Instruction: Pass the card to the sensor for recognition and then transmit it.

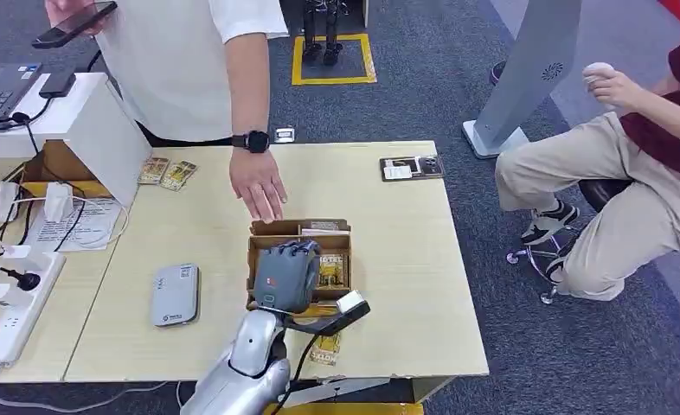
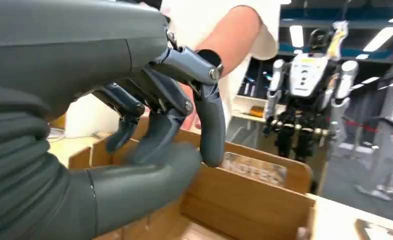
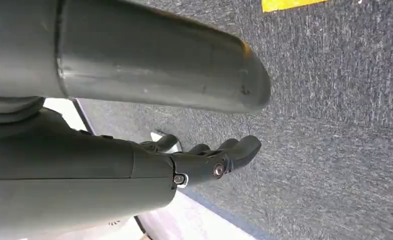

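An open cardboard box (image 1: 300,229) with cards (image 1: 331,270) in it stands mid-table. My left hand (image 1: 286,275) is held above it. In the left wrist view its fingers (image 2: 159,107) curl toward the thumb above the box wall (image 2: 244,192), and whether a card lies between them is hidden. A grey-white sensor pad (image 1: 176,295) lies to the left of the box. One loose card (image 1: 325,348) lies near the table's front edge. A standing person's hand (image 1: 259,186) hovers just behind the box. My right hand (image 3: 219,157) hangs over the carpet, loosely curled and holding nothing.
Two cards (image 1: 166,173) and a black tray (image 1: 412,167) lie at the table's far edge. A power strip (image 1: 16,303), cables and a white stand (image 1: 103,121) are at the left. A seated person (image 1: 631,173) and a grey pillar (image 1: 527,78) are to the right.
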{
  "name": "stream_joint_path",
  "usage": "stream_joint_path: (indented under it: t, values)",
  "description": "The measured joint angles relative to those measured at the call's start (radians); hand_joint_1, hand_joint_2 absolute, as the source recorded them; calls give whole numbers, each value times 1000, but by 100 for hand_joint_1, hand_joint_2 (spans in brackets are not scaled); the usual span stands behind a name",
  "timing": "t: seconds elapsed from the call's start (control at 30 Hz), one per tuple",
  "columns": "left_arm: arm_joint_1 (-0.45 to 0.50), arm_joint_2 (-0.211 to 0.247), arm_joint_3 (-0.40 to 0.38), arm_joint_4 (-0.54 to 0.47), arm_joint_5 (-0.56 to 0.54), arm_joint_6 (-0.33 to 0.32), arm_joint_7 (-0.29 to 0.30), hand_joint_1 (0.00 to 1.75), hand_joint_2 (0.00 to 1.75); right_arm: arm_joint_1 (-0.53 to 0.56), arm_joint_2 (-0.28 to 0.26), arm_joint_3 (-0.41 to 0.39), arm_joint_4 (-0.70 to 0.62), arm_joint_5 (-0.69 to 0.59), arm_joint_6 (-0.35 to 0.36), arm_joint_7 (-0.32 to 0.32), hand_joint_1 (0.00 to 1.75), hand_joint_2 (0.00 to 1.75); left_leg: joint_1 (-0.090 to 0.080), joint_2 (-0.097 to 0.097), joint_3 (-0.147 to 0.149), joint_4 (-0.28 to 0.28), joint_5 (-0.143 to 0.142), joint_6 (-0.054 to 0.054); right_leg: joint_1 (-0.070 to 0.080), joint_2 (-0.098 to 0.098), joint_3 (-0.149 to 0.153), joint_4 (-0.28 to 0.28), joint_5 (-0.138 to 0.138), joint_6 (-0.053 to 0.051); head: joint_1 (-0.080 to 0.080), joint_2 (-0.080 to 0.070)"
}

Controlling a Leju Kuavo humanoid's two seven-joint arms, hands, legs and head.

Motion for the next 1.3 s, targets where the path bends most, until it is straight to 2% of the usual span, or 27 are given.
stream_joint_path:
  t: [0.2, 0.43, 0.53, 0.63, 0.87, 1.0, 1.3]
  values:
    - [21, -4, -6, -7, 16, 0, -3, 0, 175, 0, 2, 0, 1, -6, 0, 0, 0, 0, 0, 0, 0, 0, 0, 0, 0, 0, 0, 0, 0, 0, 0, 0]
    - [60, 8, -6, -73, 126, 0, -104, 0, 175, 1, 3, 0, 1, -16, -8, -1, 0, 0, 0, 0, 0, 0, 0, 0, 0, 0, 0, 0, 0, 0, 0, 0]
    - [92, 21, 1, -134, 162, 1, -175, 0, 175, 2, 3, 0, 1, -18, -12, -3, 0, 0, 0, 0, 0, 0, 0, 0, 0, 0, 0, 0, 0, 0, 0, 0]
    - [128, 29, 29, -208, 200, 1, -242, 0, 175, 2, 3, 0, 1, -17, -18, 1, 0, 0, 0, 0, 0, 0, 0, 0, 0, 0, 0, 0, 0, 0, 0, 0]
    - [198, 31, 105, -357, 280, 2, -339, 0, 175, 6, -1, -2, 1, -19, -9, 2, 0, 0, 0, 0, 0, 0, 0, 0, 0, 0, 0, 0, 0, 0, 0, 0]
    - [219, 31, 126, -415, 299, 2, -359, 0, 175, 7, -3, -3, 1, -24, -11, 1, 0, 0, 0, 0, 0, 0, 0, 0, 0, 0, 0, 0, 0, 0, 0, 0]
    - [243, 32, 151, -463, 306, 2, -385, 0, 175, 6, -4, -8, 1, -28, -11, 1, 0, 0, 0, 0, 0, 0, 0, 0, 0, 0, 0, 0, 0, 0, 0, 0]
